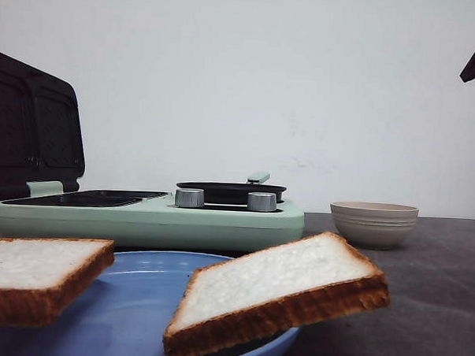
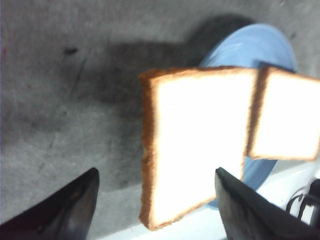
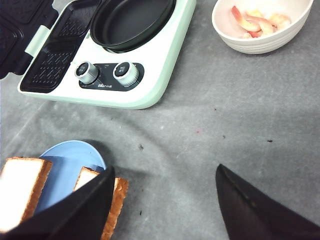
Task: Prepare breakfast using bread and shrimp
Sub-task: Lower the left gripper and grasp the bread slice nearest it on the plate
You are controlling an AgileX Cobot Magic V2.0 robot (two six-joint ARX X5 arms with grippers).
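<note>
Evidently both hands hang open and empty, the left hand (image 2: 155, 210) over two bread slices (image 1: 276, 294) overhanging the blue plate (image 1: 129, 315). Shrimp (image 3: 252, 22) wait in the bowl (image 3: 260, 42). Grip one slice by its protruding crust edge, gently

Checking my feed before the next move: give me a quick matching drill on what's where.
1 bread slices
2 shrimp
3 round black pan
4 sandwich-plate lid

a in the beige bowl
b on the blue plate
c raised open
d on the green cooker, behind the knobs

Pairs: 1-b, 2-a, 3-d, 4-c
</note>
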